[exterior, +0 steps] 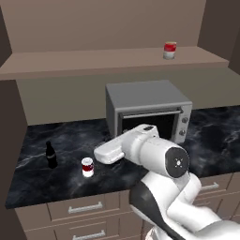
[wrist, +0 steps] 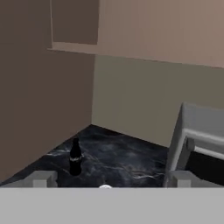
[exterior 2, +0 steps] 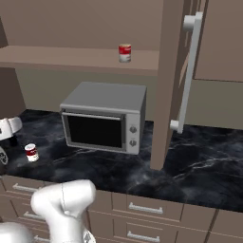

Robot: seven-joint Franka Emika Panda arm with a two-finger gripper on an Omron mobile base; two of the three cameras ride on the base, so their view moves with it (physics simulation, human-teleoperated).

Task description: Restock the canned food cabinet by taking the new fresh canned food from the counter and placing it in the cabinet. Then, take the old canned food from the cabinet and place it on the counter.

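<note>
Biggest worry right now: my gripper (wrist: 109, 183) is hanging above the counter (exterior: 61, 180) with a dark bottle (exterior: 51, 155) parked not far from the can on the counter (exterior: 87, 167), and the microwave (exterior: 147, 110) crowding the other side. If I come down sloppy, I could clip the bottle and knock it over, or bump the can and send it rolling across the slab (round things on marble, you know how that goes).

Second risk is mixing up the cans. The can on the shelf (exterior: 169, 50) up in the cabinet (exterior: 93, 63) also has red over white. At this size I honestly can't swear which one is the fresh one, so I'd be judging by the lid colour once I'm closer.

Where it sits relative to my hand: the counter can is just below and slightly ahead of my fingers (wrist: 41, 179); I see only a sliver of its pale lid between them in the hand view. Fingers are spread apart, nothing in them.
</note>
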